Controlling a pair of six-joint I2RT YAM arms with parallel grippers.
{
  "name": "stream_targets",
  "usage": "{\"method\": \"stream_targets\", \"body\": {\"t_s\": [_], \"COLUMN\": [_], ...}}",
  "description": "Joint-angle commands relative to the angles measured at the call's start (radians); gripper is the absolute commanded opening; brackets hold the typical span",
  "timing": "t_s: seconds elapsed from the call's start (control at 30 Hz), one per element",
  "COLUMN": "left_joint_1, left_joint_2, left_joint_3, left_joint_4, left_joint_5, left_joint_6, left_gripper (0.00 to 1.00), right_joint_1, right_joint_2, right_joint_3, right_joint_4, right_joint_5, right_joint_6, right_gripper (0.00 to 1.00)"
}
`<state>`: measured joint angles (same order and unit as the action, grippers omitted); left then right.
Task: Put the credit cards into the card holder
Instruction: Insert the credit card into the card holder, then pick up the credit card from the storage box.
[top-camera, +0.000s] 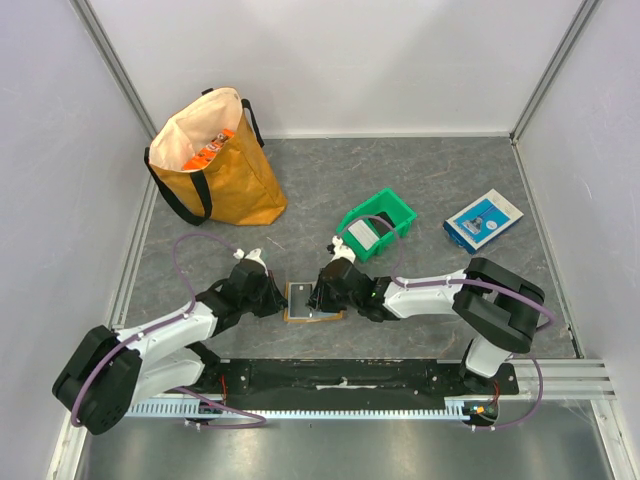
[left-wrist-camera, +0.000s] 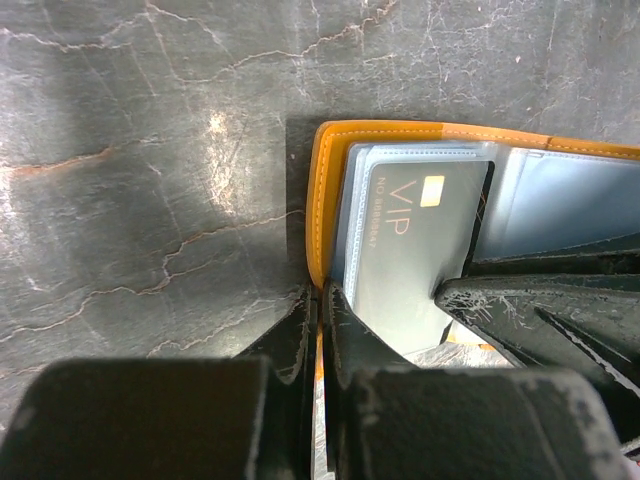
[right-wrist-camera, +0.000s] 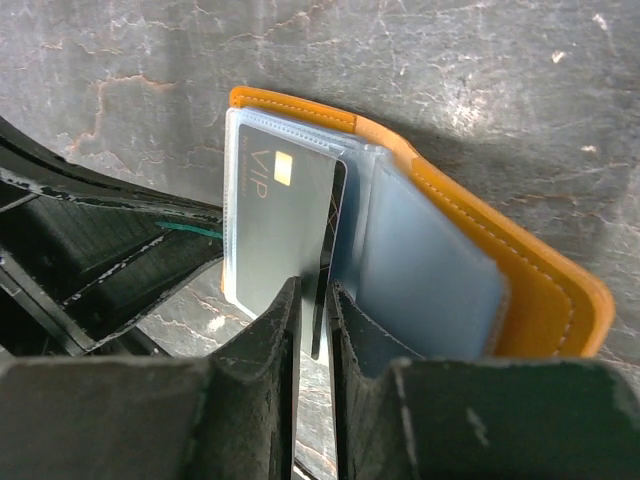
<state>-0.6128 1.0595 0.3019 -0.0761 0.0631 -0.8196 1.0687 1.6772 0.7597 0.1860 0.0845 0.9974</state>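
In the top view the right arm's head covers part of the wallet's right leaf, and the left leaf with the card shows between the two heads on the table (top-camera: 420, 165). In the wrist views the wallet lies open, its near edge cut off behind the fingers. The card (right-wrist-camera: 285, 210), dark with "VIP" on it, sits in a clear sleeve on the wallet's left leaf; its lower end is partly hidden behind the right fingers. Whether more cards lie in the other sleeves cannot be made out.

The left gripper (left-wrist-camera: 320, 305) is clamped on the wallet's orange edge. The right gripper (right-wrist-camera: 314, 295) has its jaws pressed close on the card's right long edge, and sleeve and card there are hard to tell apart.

One card is plainly seen, and one wallet. A grey flat thing in the green bin (top-camera: 398, 212) is too small to name. Something orange peeks from the bag (top-camera: 235, 180). One blue-and-white box (top-camera: 483, 220) lies far right.
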Motion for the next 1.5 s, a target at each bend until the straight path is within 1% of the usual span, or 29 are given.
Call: {"method": "stream_targets", "body": {"t_s": [0.0,0.1,0.2,0.3,0.4,0.5,0.57,0.67,0.73,0.77,0.83,0.93,1.1,1.23,1.47], "left_joint_1": [-0.001,0.001,0.001,-0.001,-0.001,-0.001,0.001,-0.001,0.001,0.001,0.001,0.001,-0.001,-0.001,0.001], "left_joint_2": [0.022,0.02,0.01,-0.016,-0.041,-0.038,-0.029,-0.026,-0.02,-0.015,-0.009,0.005,0.034,0.05,0.06], "left_joint_3": [0.023,0.023,0.032,0.043,0.057,0.074,0.092,0.112,0.124,0.128,0.138,0.151,0.167,0.171,0.175], "left_joint_4": [-0.022,-0.024,-0.039,-0.054,-0.059,-0.067,-0.074,-0.077,-0.077,-0.077,-0.079,-0.079,-0.07,-0.068,-0.063], "left_joint_5": [-0.009,-0.011,-0.011,-0.011,-0.005,0.001,0.009,0.026,0.026,0.026,0.029,0.032,0.043,0.046,0.043], "left_joint_6": [0.008,0.01,0.013,0.022,0.033,0.043,0.053,0.063,0.069,0.071,0.076,0.08,0.085,0.086,0.082], "left_gripper": [0.02,0.02,0.02,0.02,0.02,0.02,0.02,0.02,0.02,0.02,0.02,0.02,0.02,0.02,0.02], "right_joint_1": [0.013,0.01,-0.009,-0.053,-0.117,-0.182,-0.229,-0.335,-0.419,-0.474,-0.545,-0.611,-0.661,-0.667,-0.671], "right_joint_2": [0.006,0.015,-0.011,-0.083,-0.186,-0.267,-0.304,-0.33,-0.317,-0.295,-0.248,-0.159,-0.019,0.056,0.134], "right_joint_3": [0.015,0.023,0.018,0.001,-0.016,0.015,0.058,0.15,0.2,0.231,0.279,0.342,0.403,0.452,0.516], "right_joint_4": [0.138,0.132,0.072,0.006,-0.025,-0.092,-0.181,-0.319,-0.356,-0.385,-0.404,-0.425,-0.419,-0.421,-0.445], "right_joint_5": [-0.057,-0.063,-0.029,0.011,-0.006,-0.012,0.021,0.081,0.039,0.005,-0.078,-0.228,-0.377,-0.416,-0.408], "right_joint_6": [-0.008,-0.016,-0.025,-0.075,-0.15,-0.248,-0.322,-0.426,-0.488,-0.523,-0.575,-0.649,-0.738,-0.778,-0.818], "right_gripper": [0.2,0.24,0.35,0.46,0.51,0.58,0.62,0.68,0.7,0.71,0.71,0.73,0.76,0.78,0.81]}}
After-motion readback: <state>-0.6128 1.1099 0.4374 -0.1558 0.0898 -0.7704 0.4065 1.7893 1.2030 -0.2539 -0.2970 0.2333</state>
